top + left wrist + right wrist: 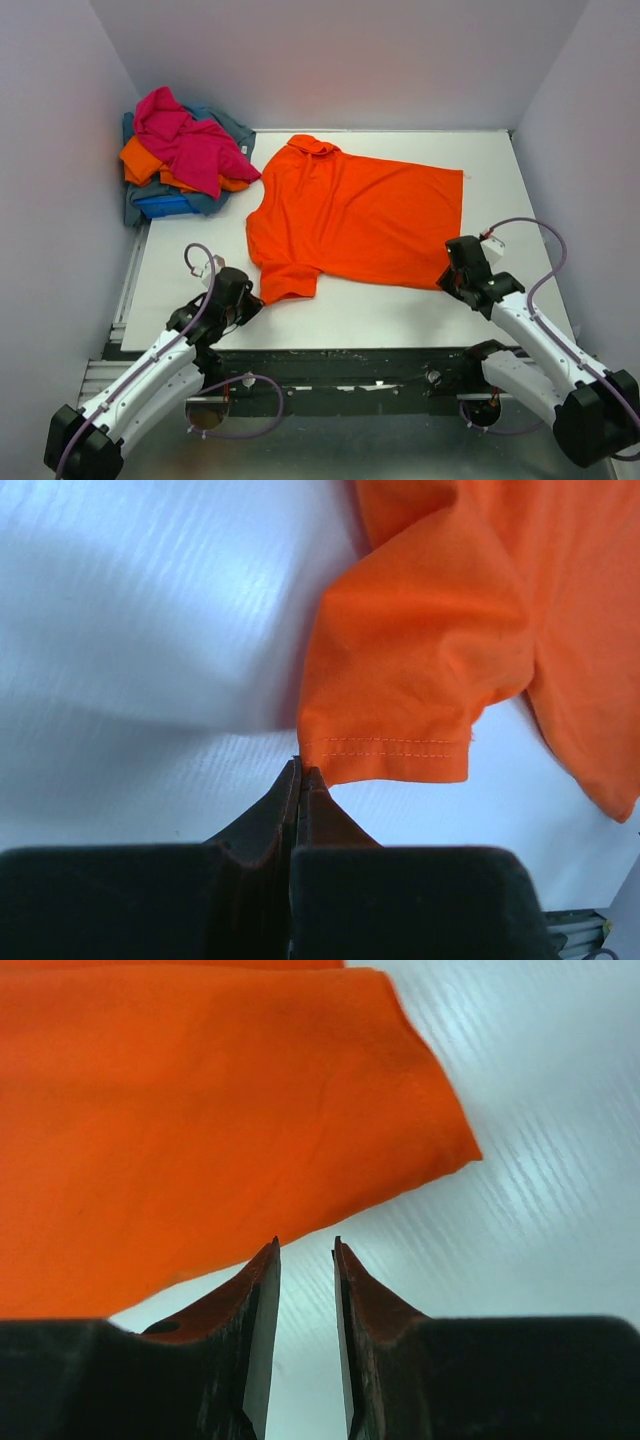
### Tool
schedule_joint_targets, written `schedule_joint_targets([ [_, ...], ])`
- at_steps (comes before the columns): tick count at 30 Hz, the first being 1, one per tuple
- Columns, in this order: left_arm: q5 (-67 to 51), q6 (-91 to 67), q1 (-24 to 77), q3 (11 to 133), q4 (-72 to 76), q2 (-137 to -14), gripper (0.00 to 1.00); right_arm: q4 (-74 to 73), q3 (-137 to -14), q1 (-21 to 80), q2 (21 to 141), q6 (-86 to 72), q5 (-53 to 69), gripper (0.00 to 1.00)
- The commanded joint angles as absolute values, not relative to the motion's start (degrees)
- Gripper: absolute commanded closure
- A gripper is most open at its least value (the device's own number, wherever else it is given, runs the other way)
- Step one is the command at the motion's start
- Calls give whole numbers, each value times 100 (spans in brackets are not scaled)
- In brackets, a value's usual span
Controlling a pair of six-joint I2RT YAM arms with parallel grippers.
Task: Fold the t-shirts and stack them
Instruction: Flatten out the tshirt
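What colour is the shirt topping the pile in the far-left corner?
The top shirt is magenta-pink; the top external view shows it best.

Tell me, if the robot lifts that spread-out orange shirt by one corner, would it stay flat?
Probably not: the orange t-shirt lies thin and flat, and its sleeve creases softly, so it would likely hang limp. Pushed, it would probably bunch rather than slide whole, like the crumpled pile.

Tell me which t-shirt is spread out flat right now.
The orange t-shirt lying alone in the middle of the table. The magenta t-shirt and the others sit crumpled in a heap at the far left corner.
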State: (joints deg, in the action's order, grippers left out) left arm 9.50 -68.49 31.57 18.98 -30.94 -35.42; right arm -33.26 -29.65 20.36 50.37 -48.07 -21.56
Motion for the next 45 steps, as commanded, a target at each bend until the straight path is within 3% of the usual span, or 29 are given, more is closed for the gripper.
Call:
schedule_joint_targets([
  [1,949,-7260,3155,1652,-2918,-3665,100,-3945,-3182,1802,5238,-5466,-2355,64],
  [4,1142,-7032,3155,1880,-2909,-3788,100,-4235,-3173,1784,5116,-5773,-2618,64],
  [6,1309,-6865,3155,2082,-2997,-3823,100,-4604,-3077,1767,5001,-6404,-2960,44],
  [9,1616,-6663,3155,2399,-3260,-3780,100,-4544,-2910,1740,4834,-6661,-3049,42],
  [13,1872,-6469,3155,2531,-3367,-3578,100,-4623,-2637,1600,4764,-7293,-3147,51],
  [17,1916,-6372,3146,2610,-3410,-3595,100,-4439,-2409,1503,4728,-7567,-3164,54],
  [25,1872,-6302,3146,2619,-3366,-3560,100,-4246,-2628,1179,5211,-7682,-3278,53],
  [31,1916,-6293,3146,2637,-3428,-3481,100,-3534,-2689,528,5528,-7050,-2708,56],
  [38,1960,-6275,3147,2602,-3410,-3516,100,-3024,-2619,457,5782,-6776,-2225,55],
  [45,1995,-6284,3155,2566,-3322,-3577,100,-2892,-2470,466,6266,-7048,-1864,67],
])
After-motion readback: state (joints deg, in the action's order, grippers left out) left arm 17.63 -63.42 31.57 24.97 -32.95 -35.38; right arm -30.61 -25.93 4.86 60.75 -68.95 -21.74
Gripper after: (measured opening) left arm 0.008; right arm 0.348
